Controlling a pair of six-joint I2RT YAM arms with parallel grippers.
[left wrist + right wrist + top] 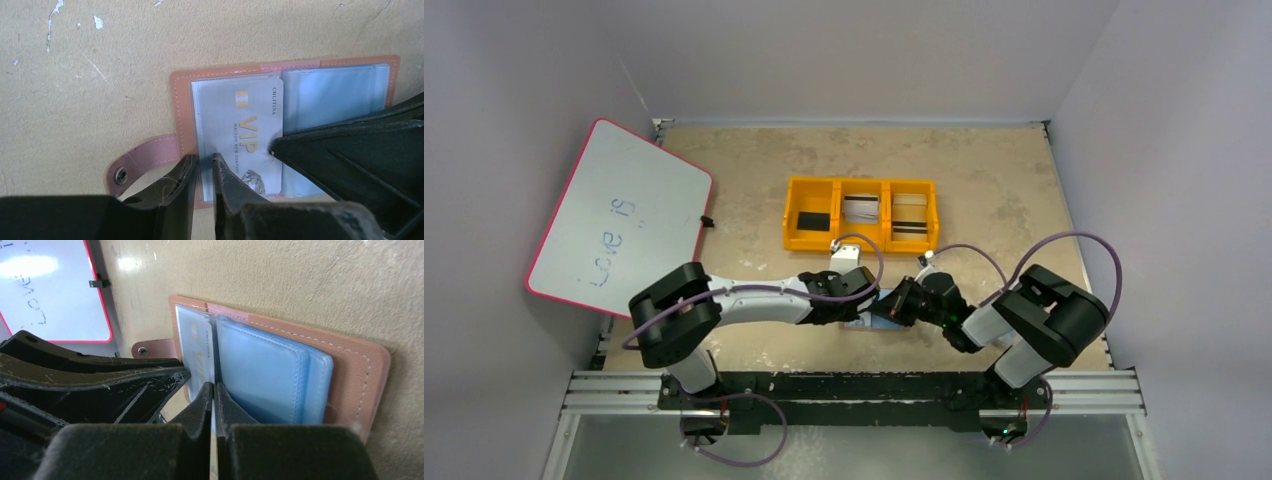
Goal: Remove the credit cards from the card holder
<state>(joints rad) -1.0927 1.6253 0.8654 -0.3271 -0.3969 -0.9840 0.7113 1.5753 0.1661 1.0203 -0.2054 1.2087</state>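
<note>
The left gripper (pixel 202 164) holds its scuffed black fingers a narrow gap apart over the near left edge of the card holder (pixel 181 110). The right gripper (pixel 213 390) is clenched tight, tip on the fold. The tan, stitched-leather card holder lies open flat at the middle of the desk's (pixel 75 100) near edge, with a pale VIP credit card (pixel 250 125) under its clear blue-grey sleeve.

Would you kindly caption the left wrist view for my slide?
Open tan leather card holder showing a pale plastic VIP card, left gripper with jaws narrowly parted at its near corner.
</note>
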